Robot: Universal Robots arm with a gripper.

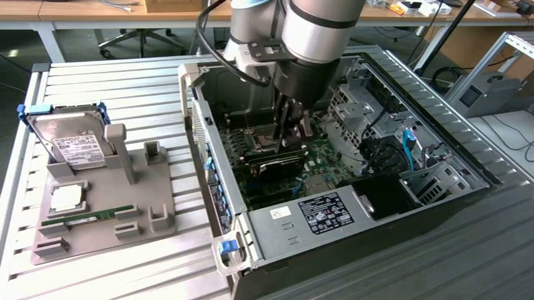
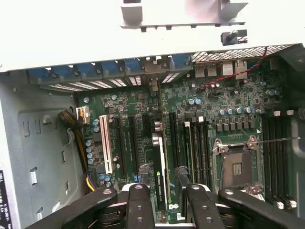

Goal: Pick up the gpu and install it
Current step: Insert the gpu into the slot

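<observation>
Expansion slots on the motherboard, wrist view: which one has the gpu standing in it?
The dark slot between the pincer fingers: the gpu stands edge-up in it. The white slot and the black slots beside it are bare.

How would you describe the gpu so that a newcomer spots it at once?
Start at the open computer case and find the green motherboard inside. The gpu is the thin black card standing on edge among the expansion slots, between the gripper's fingers. Unlike the empty slots beside it, it rises above the board.
</observation>
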